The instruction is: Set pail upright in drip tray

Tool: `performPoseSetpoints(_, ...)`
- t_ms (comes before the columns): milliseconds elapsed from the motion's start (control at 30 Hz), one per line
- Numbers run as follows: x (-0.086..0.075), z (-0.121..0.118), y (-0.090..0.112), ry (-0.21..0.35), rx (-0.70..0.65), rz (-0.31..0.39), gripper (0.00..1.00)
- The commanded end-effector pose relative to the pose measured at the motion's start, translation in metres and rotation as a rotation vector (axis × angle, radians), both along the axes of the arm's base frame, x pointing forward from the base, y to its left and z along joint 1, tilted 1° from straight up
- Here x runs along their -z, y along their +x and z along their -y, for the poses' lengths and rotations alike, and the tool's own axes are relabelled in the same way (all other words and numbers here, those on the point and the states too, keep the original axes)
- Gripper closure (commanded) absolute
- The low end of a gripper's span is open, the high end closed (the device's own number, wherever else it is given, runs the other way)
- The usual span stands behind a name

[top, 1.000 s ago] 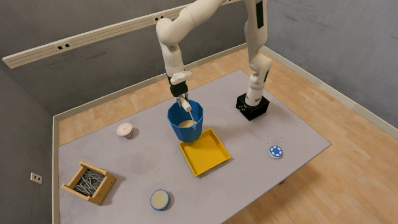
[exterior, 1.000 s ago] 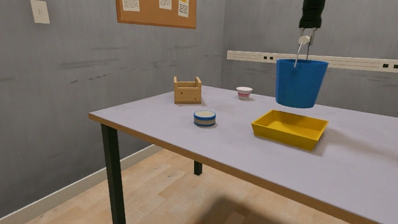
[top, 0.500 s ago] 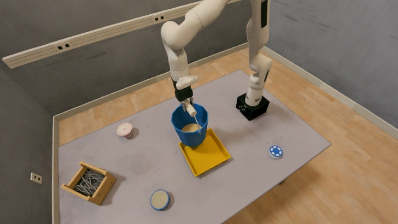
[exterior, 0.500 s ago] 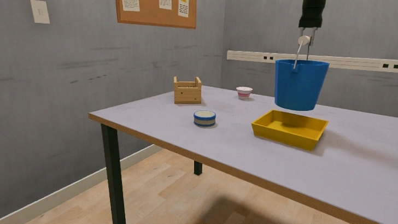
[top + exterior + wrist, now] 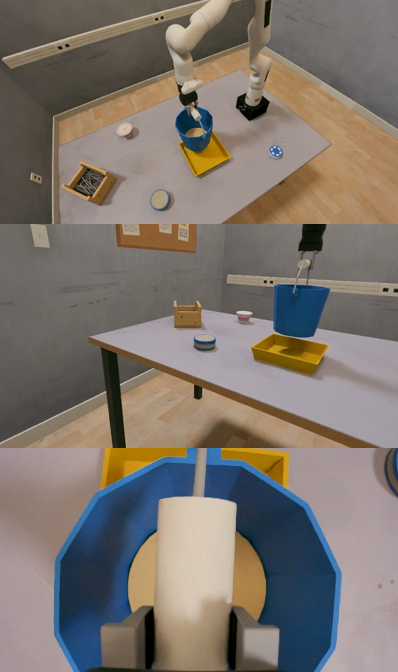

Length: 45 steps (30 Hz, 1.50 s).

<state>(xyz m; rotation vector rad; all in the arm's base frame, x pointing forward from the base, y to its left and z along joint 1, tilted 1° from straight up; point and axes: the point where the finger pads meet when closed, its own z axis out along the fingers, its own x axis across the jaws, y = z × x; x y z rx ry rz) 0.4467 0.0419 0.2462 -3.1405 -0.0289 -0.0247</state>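
Observation:
A blue pail (image 5: 194, 136) (image 5: 299, 310) (image 5: 95, 578) with a tan floor hangs upright by its wire bail. My gripper (image 5: 192, 110) (image 5: 305, 263) (image 5: 191, 629) is shut on the white grip of the pail's handle (image 5: 195, 113) (image 5: 303, 264) (image 5: 196, 573). The pail hangs in the air over the far part of the yellow drip tray (image 5: 207, 161) (image 5: 284, 357) (image 5: 270, 463), its base a little above the tray's rim. In the wrist view the tray shows only past the pail's far edge.
On the grey table (image 5: 250, 172) (image 5: 167, 357) are a wooden crate of nails (image 5: 89, 182) (image 5: 187, 314), a blue-rimmed round tin (image 5: 159, 199) (image 5: 204, 342), a red-and-white cup (image 5: 124, 129) (image 5: 244, 316) and a blue-white disc (image 5: 275, 152). The arm's black base (image 5: 252, 107) stands at the back.

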Motion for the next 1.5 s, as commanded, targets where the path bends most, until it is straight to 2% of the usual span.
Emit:
performPoseSetpoints(0, -0.001, -0.006, -0.001, 0.000, 0.000, 0.002, 1.00)
performPoseSetpoints(833, -0.001, -0.045, -0.007, 0.000, 0.000, 0.002, 1.00)
performPoseSetpoints(1467, -0.001, -0.057, -0.009, 0.000, 0.000, 0.002, 1.00)
